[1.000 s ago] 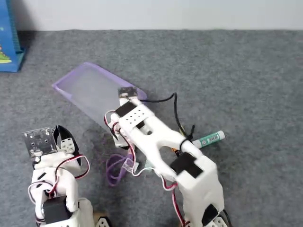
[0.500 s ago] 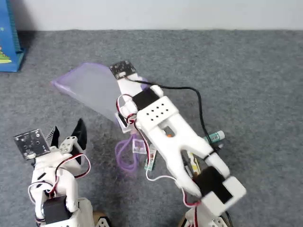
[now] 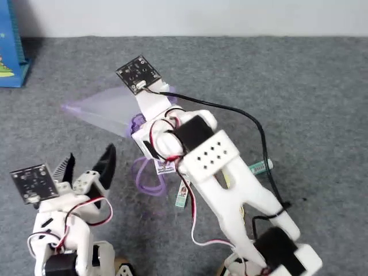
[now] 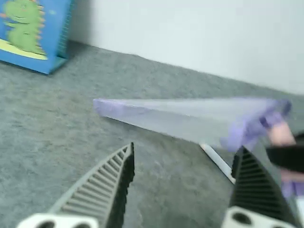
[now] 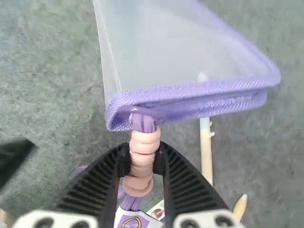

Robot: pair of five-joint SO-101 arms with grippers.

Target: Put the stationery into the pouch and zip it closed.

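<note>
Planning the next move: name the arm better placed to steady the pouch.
Left, probably: the left pincer is open and faces the pouch; the right pincer is shut on the zipper pull.

White plastic left arm (image 3: 54, 223) and right arm (image 3: 230, 178), a panel of round holes (image 3: 213, 152), black servo blocks (image 3: 192, 131), red, white and black wires (image 3: 154, 138), a black cable (image 3: 230, 107), square dark circuit boards (image 3: 138, 72) at both wrists, left gripper (image 4: 186, 149) and right gripper (image 5: 142, 147) with black ribbed fingers (image 5: 92, 187).
</note>
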